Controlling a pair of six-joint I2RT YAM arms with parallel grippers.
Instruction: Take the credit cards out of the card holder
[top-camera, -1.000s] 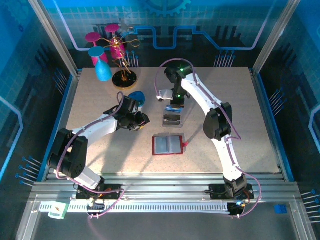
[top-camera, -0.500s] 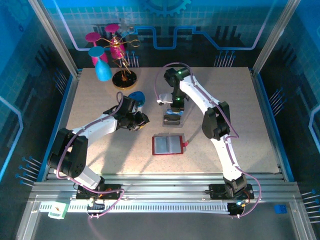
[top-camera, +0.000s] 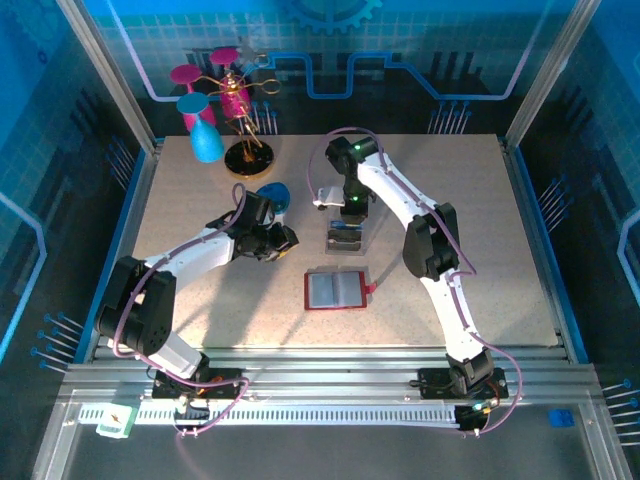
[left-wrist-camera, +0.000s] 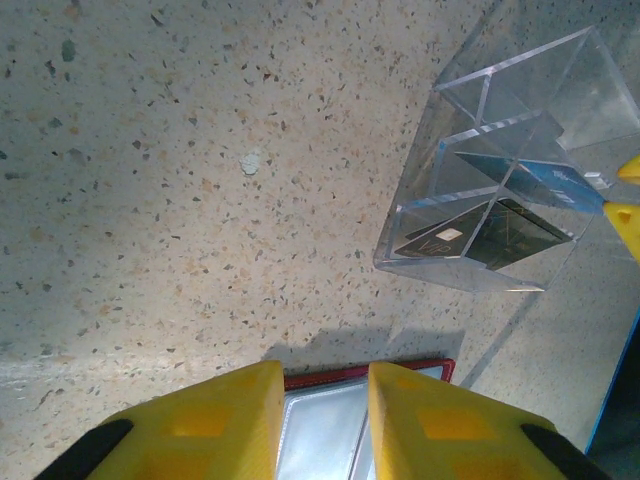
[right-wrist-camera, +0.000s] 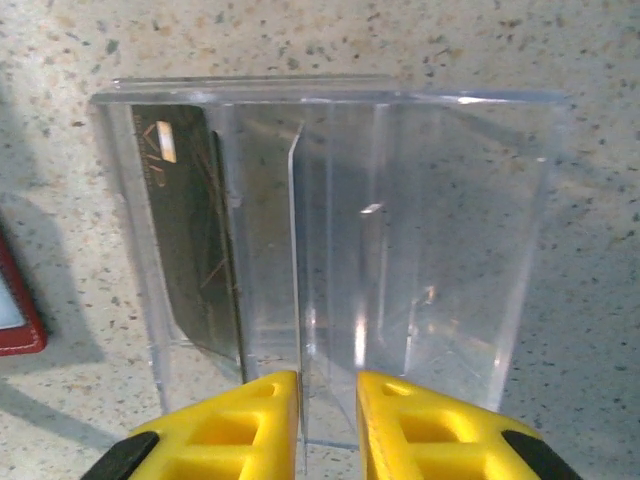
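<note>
Right pincer (top-camera: 346, 215) has sunk over the clear plastic tray (top-camera: 345, 245); from above, the flat red folding card holder (top-camera: 337, 290) lies open on the speckled tabletop (top-camera: 500, 220) inside blue walls (top-camera: 420, 60). Left wrist: left pincer (left-wrist-camera: 326, 385), parted and empty, hovers over its edge. Right wrist: jaws barely released beside a dark credit card (right-wrist-camera: 190, 230); I'd lift straight up.

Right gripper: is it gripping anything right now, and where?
Nothing looks gripped: the right gripper hangs over the clear tray, fingers apart, the gap wider than the thin edge between them.
</note>
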